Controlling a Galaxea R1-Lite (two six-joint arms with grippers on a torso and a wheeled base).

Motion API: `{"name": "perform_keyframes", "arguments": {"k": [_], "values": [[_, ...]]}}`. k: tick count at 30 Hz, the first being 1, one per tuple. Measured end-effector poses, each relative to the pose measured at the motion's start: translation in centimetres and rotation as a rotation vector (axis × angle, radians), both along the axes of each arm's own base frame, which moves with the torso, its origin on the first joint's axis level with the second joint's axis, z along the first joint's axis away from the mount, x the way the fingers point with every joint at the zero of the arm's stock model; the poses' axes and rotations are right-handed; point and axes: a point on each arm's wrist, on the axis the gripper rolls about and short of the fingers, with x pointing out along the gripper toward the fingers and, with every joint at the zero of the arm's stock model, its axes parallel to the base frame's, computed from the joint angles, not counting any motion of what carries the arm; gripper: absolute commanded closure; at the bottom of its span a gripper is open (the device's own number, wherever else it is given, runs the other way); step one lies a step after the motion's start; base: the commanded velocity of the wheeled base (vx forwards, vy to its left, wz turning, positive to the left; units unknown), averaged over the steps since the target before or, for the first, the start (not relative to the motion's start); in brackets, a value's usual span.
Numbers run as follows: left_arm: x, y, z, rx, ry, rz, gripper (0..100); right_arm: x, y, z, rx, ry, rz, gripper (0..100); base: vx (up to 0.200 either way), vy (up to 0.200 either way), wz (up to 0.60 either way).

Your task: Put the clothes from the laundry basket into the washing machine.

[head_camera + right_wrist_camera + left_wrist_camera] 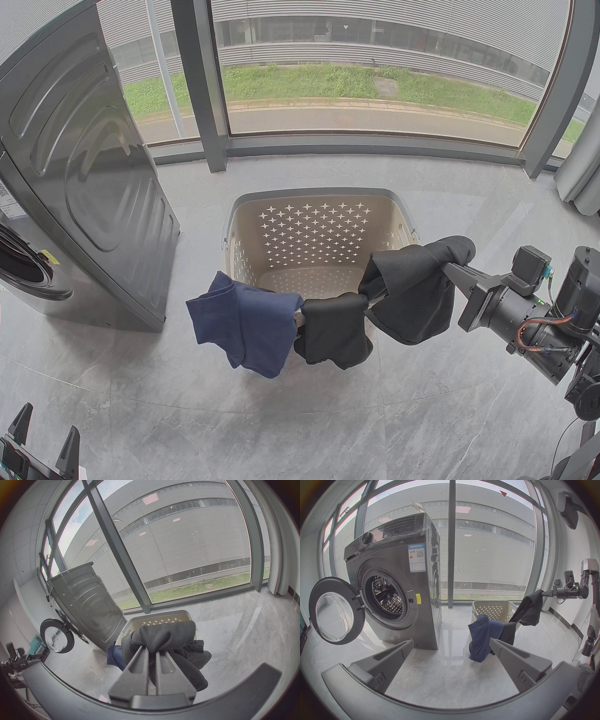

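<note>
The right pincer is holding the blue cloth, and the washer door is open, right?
No, the right pincer is shut on the black garment, not the blue garment, as the right wrist view shows. The washing machine door is open.

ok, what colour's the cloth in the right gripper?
It's a black fabric garment; head view shows it best.

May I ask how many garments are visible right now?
3: a blue garment and a black garment draped over the laundry basket's near rim, and a second black garment pinched in the right gripper. The two black ones touch and may be joined.
</note>
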Motion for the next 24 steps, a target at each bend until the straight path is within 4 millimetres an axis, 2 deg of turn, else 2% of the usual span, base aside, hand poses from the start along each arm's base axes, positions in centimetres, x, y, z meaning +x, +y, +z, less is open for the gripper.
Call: {"name": "perform_keyframes", "arguments": {"k": [24], "values": [[0.00, 0.00, 0.00, 0.000, 0.000, 0.000, 0, -0.13, 0.37, -0.02, 0.005, -0.002, 0.023, 100, 0.000, 0.200, 0.00]]}}
